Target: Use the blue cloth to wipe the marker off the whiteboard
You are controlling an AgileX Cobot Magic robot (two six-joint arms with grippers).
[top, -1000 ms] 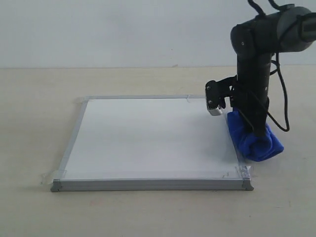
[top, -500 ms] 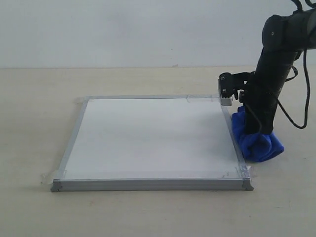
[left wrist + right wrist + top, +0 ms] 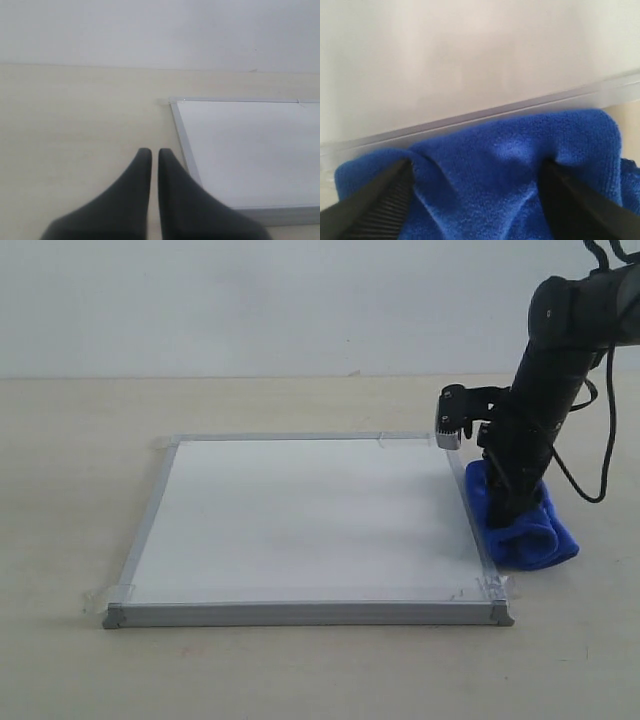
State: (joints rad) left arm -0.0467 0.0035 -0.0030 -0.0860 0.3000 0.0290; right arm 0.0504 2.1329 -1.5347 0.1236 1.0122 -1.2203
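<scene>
The whiteboard (image 3: 300,520) lies flat on the table, and no red marker line shows on its white face in any view. The blue cloth (image 3: 535,540) rests bunched on the table just off the board's right frame. My right gripper (image 3: 512,508) presses down into it, its fingers on either side of a fold of cloth (image 3: 505,170); the right gripper (image 3: 475,185) is opening. The board's frame (image 3: 495,112) runs just beyond the cloth. My left gripper (image 3: 155,152) is shut and holds nothing, hovering over bare table beside the whiteboard's (image 3: 250,150) left frame.
A tan table top (image 3: 70,480) surrounds the board, with a white wall behind. Clear tape bits (image 3: 100,595) hold the board's corners. A black cable (image 3: 600,480) hangs off the right arm.
The right gripper opened at the blue cloth by the board's right edge; the cloth still lies wholly beside the frame. The board stayed put.
</scene>
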